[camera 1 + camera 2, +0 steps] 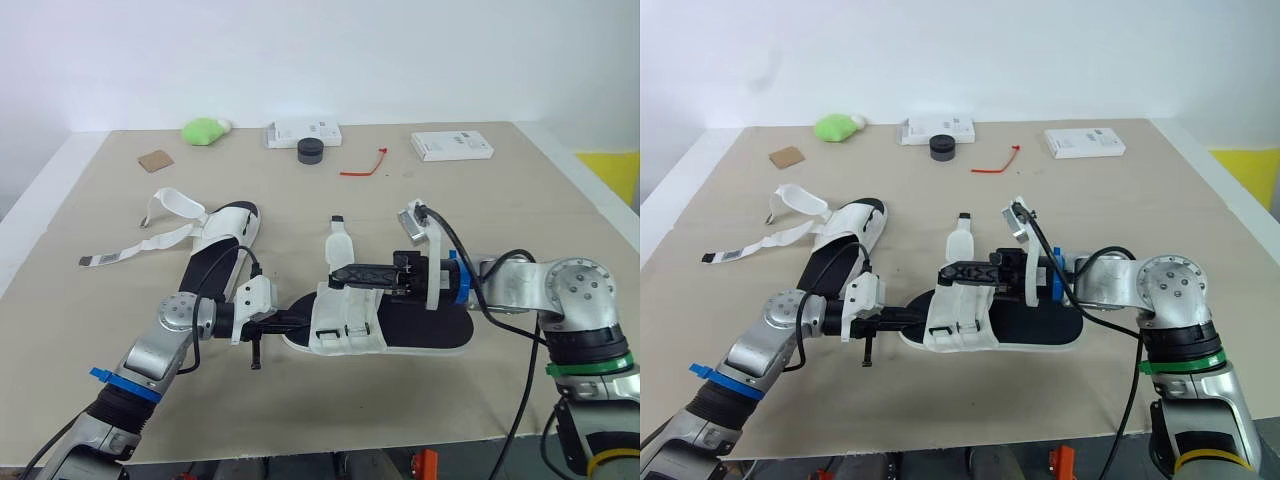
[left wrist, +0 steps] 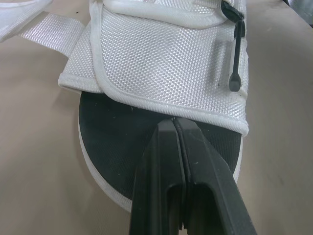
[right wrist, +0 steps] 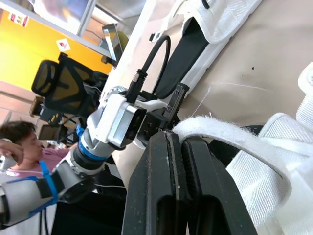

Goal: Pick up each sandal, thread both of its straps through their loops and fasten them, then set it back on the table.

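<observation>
Two sandals on the tabletop (image 1: 500,200). Item one, centre sandal (image 1: 420,325): I see my left claw (image 2: 174,120) closed, tips against its toe-end upper; right claw (image 3: 181,134) clamped on its white strap (image 3: 220,129). Item two, far-left sandal (image 1: 225,240), straps loose.

White weave, black footbeds on a tan table (image 1: 520,210)
The near sandal (image 1: 420,322) has a white woven upper, black footbed, white sole rim and white strap (image 3: 220,131); the far sandal (image 1: 225,232) matches. Behind: green lump (image 1: 205,129), red tie (image 1: 362,167), black puck (image 1: 310,151).
</observation>
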You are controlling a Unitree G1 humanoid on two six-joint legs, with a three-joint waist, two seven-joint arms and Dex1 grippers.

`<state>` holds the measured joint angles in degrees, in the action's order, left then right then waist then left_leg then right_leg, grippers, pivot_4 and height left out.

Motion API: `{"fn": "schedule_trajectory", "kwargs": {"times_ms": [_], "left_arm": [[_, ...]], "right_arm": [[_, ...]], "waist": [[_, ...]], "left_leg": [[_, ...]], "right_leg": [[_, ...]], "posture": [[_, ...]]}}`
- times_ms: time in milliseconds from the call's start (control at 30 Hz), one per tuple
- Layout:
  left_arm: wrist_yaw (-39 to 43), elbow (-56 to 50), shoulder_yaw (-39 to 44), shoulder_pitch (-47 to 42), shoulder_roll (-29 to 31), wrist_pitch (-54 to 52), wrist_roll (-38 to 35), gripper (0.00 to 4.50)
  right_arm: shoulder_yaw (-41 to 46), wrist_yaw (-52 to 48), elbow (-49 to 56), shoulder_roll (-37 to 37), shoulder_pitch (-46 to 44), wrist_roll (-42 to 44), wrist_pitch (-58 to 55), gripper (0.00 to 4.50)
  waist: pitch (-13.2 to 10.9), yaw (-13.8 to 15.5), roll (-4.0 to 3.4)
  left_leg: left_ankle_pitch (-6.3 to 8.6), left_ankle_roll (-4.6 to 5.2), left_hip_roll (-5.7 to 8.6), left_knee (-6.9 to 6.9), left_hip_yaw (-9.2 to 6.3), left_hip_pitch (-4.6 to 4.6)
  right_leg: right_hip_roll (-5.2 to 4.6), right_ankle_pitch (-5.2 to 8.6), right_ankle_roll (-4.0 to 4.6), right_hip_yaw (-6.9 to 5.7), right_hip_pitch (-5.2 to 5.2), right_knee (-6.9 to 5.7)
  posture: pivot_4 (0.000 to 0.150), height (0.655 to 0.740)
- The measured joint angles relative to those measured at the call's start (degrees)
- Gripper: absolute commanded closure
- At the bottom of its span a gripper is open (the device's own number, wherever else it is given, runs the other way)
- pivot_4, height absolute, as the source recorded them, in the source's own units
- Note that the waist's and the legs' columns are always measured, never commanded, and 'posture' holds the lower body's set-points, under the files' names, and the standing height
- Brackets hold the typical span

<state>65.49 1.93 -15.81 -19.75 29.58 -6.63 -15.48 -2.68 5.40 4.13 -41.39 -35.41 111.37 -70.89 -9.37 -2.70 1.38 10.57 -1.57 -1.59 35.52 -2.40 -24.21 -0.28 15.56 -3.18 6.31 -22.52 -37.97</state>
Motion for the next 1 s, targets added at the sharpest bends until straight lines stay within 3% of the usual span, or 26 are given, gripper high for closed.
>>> {"fn": "schedule_trajectory", "kwargs": {"times_ms": [500, 1000], "left_arm": [[0.0, -0.1, -0.1, 0.1, 0.0, 0.0, 0.0, 4.50], [-0.7, -0.1, -0.3, 0.1, 0.0, 0.0, 0.0, 4.50]], "right_arm": [[1.1, 12.8, -7.7, 6.1, 2.9, 1.7, 7.8, 4.43], [11.5, 19.4, -8.3, 15.4, 6.3, 1.9, 9.7, 4.43]], "waist": [[0.0, 0.0, -0.02], [0.0, 0.0, -0.08]], "left_leg": [[-0.02, 0.03, -0.03, -0.01, 0.03, 0.00], [-0.08, 0.13, -0.09, -0.03, 0.03, -0.01]], "right_leg": [[0.00, -0.01, 0.03, 0.01, 0.00, 0.00], [0.01, -0.12, 0.10, 0.02, -0.06, 0.00]], "posture": [[0.150, 0.7400], [0.150, 0.7400]]}}
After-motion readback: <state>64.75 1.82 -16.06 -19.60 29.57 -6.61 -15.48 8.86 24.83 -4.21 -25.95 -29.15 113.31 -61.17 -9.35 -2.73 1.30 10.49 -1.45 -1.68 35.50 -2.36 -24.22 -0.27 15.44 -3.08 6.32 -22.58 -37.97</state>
